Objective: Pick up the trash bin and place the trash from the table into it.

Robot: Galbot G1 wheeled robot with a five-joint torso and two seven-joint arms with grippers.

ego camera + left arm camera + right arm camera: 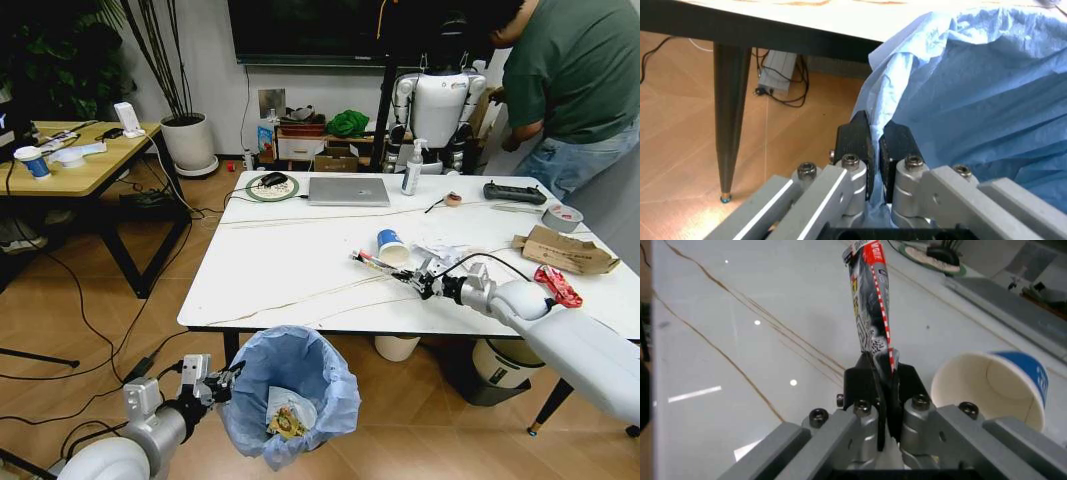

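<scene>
Your left end effector (873, 145) is clenched on the ruffled blue liner at the rim of the trash bin (290, 395), holding it just below the near edge of the bench (260, 290). A yellow wrapper (285, 422) already lies at the bottom of the bin, so you have at least one piece disposed of.

Your right end effector (881, 380) is grasping the grey-and-black wrapper with a red end by its end, over the middle of the bench toward the near edge; whether the wrapper is lifted or resting on the surface, you cannot tell. The blue paper cup (391, 246) lies on its side just beside it.

Judging by what is left, you are early in the job. The cup, the white wrappers (440, 250) behind the right end effector, the brown cardboard (565, 252) toward the right edge and the red packet (557, 285) near it all wait on the bench.
</scene>
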